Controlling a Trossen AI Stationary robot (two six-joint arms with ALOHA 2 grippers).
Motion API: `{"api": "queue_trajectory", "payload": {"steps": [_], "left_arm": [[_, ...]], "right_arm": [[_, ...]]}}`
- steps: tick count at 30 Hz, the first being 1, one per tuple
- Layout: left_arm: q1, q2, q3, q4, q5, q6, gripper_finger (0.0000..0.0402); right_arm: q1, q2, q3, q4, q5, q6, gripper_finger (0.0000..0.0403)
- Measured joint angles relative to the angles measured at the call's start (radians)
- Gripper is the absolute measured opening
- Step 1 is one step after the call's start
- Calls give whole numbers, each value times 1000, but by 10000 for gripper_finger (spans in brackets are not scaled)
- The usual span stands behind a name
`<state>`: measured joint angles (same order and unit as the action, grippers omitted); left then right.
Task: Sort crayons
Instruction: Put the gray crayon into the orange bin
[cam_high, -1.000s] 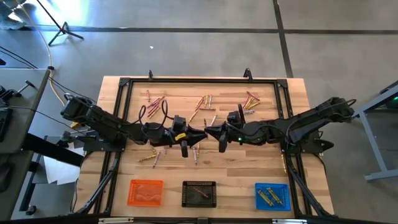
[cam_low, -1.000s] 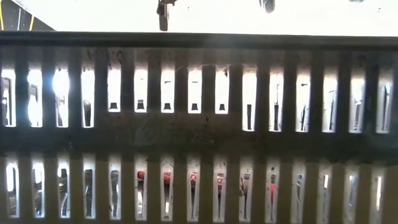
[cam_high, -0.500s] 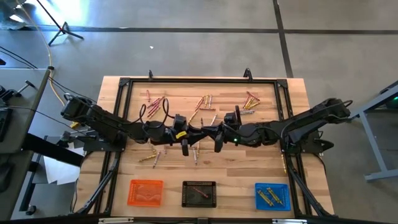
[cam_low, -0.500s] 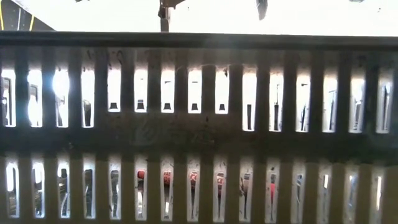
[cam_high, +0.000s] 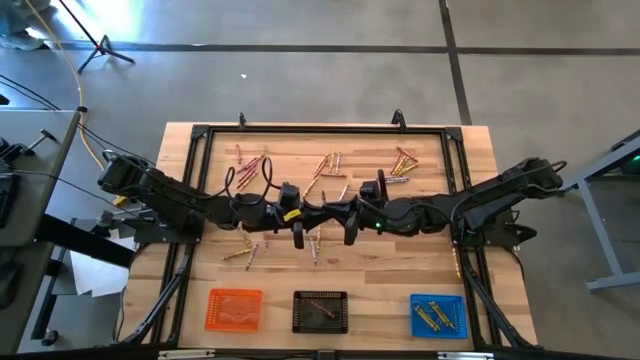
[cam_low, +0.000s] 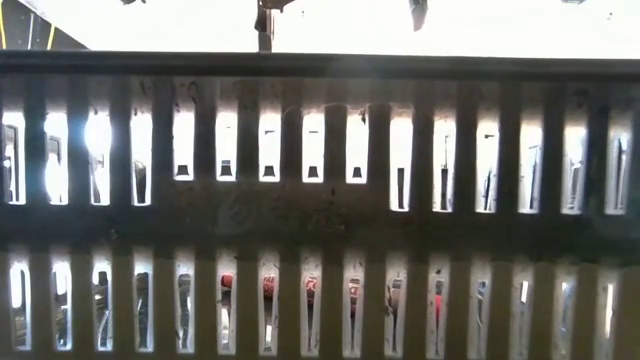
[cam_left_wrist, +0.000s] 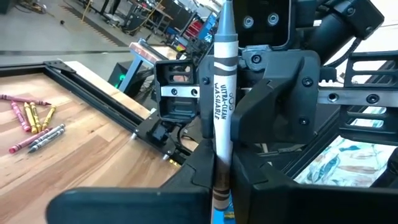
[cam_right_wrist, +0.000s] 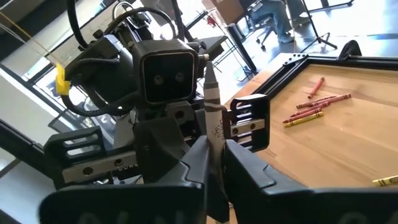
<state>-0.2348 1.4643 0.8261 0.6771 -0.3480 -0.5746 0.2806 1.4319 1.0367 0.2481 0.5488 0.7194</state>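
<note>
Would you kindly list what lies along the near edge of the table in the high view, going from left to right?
Orange tray → black tray → blue tray.

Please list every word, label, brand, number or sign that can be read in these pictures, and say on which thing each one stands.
"ULTRA-CLEAN WASHABLE": printed along the paper wrapper of the grey crayon standing upright between the fingers of the left gripper, in the left wrist view.
The right wrist view shows print on the same crayon's wrapper, too blurred to read.
Marks on the crayons behind the slatted tray wall in the low view: too small to read.
High view: no readable text.
</note>
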Motion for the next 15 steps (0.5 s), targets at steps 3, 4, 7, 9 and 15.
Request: {"api": "queue_trajectory", "payload": {"steps": [3,4,7,9,15], "left_arm": [[0,-8,0,-13,7,10,5],[0,-16,0,-23,8,12,4],[-1,-69,1,-127,13,14,3],[-6,-124,2,-259,18,9,3],[-124,-328,2,-843,185,-240,3]], "right_arm": [[1,-1,0,-3,0,-31,67],[1,-5,0,-5,-3,-43,76],[1,-31,-1,-38,-6,-47,101],[1,-58,-2,-74,-18,-46,111],[3,-106,-2,-161,-188,23,113]]}}
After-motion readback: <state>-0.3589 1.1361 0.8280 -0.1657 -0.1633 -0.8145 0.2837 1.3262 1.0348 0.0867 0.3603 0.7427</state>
